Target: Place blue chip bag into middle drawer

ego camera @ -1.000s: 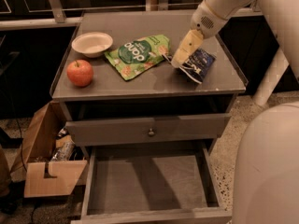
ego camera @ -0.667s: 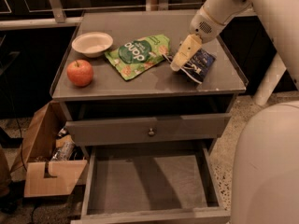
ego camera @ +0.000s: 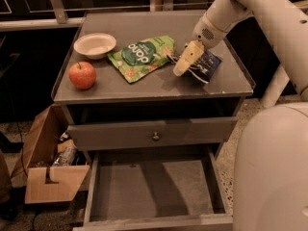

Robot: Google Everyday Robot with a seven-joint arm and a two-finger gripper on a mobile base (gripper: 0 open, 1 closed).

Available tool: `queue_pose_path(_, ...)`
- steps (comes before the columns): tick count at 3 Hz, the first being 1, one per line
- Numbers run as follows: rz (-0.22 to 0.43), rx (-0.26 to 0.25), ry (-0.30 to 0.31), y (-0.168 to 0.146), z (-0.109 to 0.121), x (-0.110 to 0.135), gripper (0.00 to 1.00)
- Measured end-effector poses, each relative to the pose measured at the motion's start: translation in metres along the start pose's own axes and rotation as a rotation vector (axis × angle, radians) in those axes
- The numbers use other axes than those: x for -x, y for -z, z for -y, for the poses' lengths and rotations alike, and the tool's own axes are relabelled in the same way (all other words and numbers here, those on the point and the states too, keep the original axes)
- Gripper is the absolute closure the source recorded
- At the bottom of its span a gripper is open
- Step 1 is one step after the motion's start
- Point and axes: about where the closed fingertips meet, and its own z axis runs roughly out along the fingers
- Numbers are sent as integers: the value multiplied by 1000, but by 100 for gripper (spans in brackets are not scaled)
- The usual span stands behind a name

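The blue chip bag (ego camera: 208,64) lies on the right side of the grey cabinet top (ego camera: 144,83), dark navy with pale edges. My gripper (ego camera: 185,60) comes down from the upper right and rests at the bag's left edge, touching it. The bag sits flat on the top. The middle drawer (ego camera: 149,189) is pulled out wide open below, at the bottom of the view, with low walls and a bare grey floor.
A green snack bag (ego camera: 142,56) lies just left of the gripper. A white bowl (ego camera: 95,44) and a red apple (ego camera: 82,74) sit on the left of the top. A drawer front with a round knob (ego camera: 155,136) is shut. A cardboard box (ego camera: 50,172) stands on the floor at the left.
The gripper has dropped slightly down and to the left, closer onto the bag's left edge. The bag and the drawer have not moved.
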Motion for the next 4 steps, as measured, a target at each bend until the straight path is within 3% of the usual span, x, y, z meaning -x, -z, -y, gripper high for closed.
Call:
queue_pose_path(1, 13, -26, -7, -4, 4, -3, 0)
queue_pose_path(4, 13, -26, -7, -4, 4, -3, 66)
